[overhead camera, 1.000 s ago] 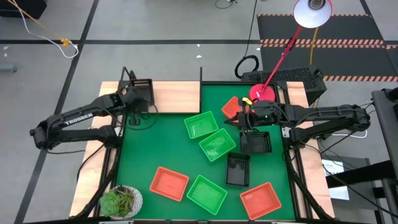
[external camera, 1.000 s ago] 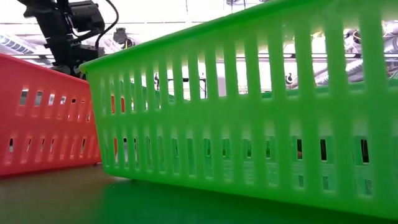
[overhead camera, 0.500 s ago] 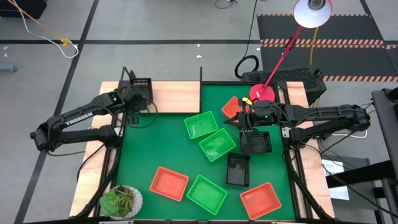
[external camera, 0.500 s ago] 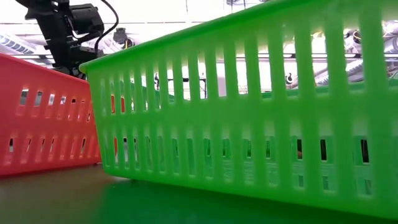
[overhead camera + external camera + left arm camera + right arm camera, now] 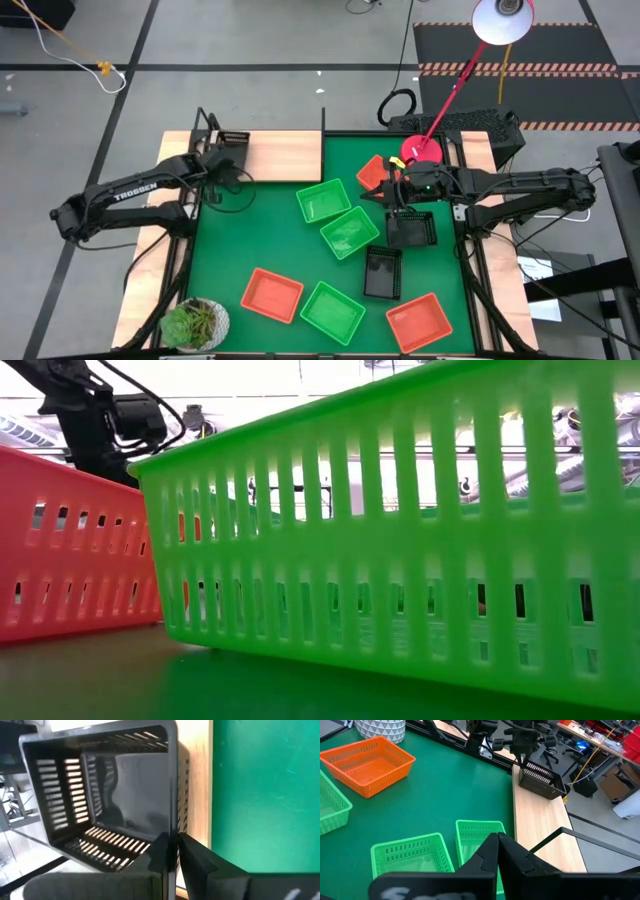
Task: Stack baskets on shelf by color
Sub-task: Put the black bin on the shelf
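1. The black basket (image 5: 233,139) now sits at the shelf's (image 5: 285,155) outer end, and the left end effector (image 5: 176,851) is still at it, a little lower than where it stood a second ago.
2. In the left wrist view its fingers straddle the basket's near wall with only a thin gap; they look to be loosening, but whether the wall is free I cannot tell.
3. One black basket is on the shelf, I'd say; the rest lie off the shelf on the green mat (image 5: 260,240).
4. The right end effector (image 5: 497,845) hangs clenched and empty over the mat, well away from the shelf's black basket, beside another black basket (image 5: 410,229).
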